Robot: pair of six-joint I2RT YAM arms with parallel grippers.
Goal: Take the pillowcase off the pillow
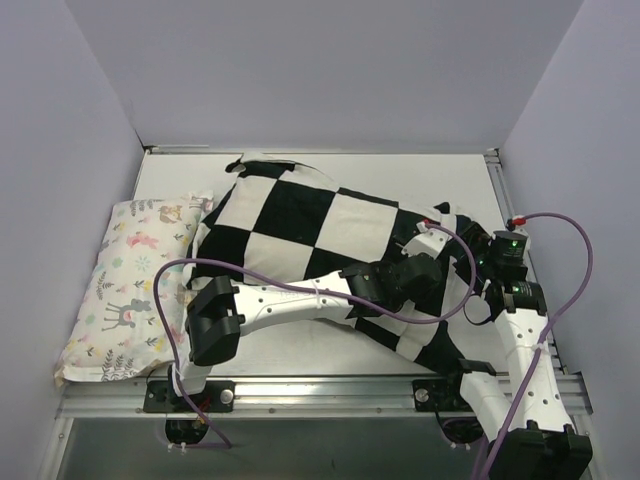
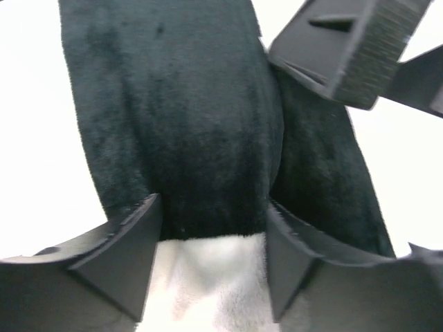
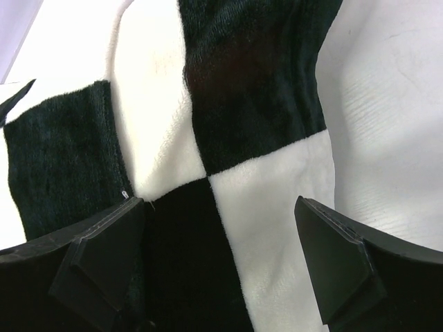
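The pillowcase (image 1: 300, 230) lies across the worktop (image 1: 470, 180), its long axis running from far left to near right. The pillow is in plain sight, beside it on the left. Both my arms meet at its near-right end. My left end effector (image 2: 211, 207) straddles a black fold there; pinching or not, I cannot tell. My right end effector (image 3: 218, 207) hovers just beside, jaws wide apart, empty.

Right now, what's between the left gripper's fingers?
A raised fold of the pillowcase, a black square with white plush below, fills the gap between the left gripper's fingers. Left wrist view shows it; whether it's pinched yet is unclear.
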